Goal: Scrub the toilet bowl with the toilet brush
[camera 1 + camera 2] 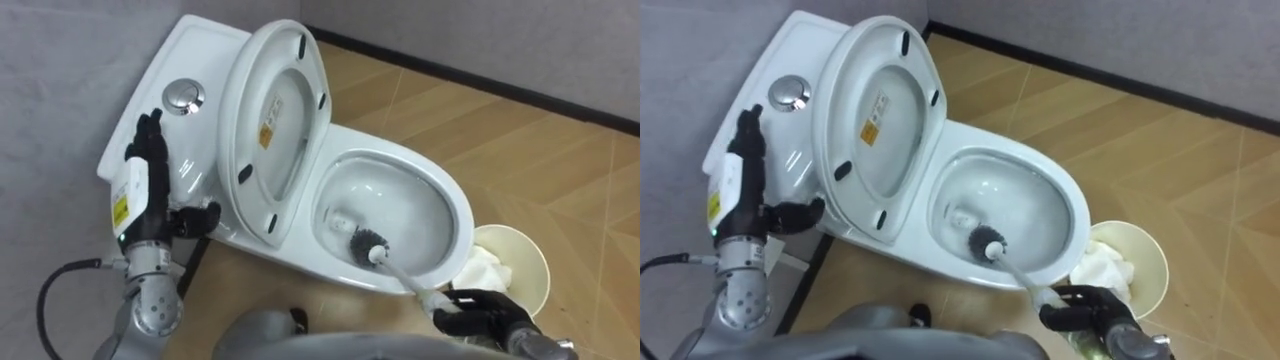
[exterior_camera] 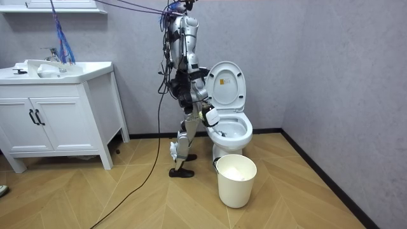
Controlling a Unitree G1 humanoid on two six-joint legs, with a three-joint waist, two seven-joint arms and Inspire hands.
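room view: wood floor [image 2: 127, 197], grey walls [image 2: 273, 44]; right robot hand [image 1: 485, 305] grips brush [image 1: 370, 243], left robot hand [image 1: 148, 150] relaxed.

No wording could be read anywhere. A small white-and-orange sticker [image 1: 266, 131] sat on the inner face of the raised toilet lid [image 1: 292, 100], its print too small to make out. A white-and-yellow tag [image 1: 127, 198] on the left hand [image 1: 150, 145] was equally illegible.

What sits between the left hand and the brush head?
The raised seat and lid, seen in the left eye view: the left hand is by the tank on one side, the brush head in the bowl on the other.
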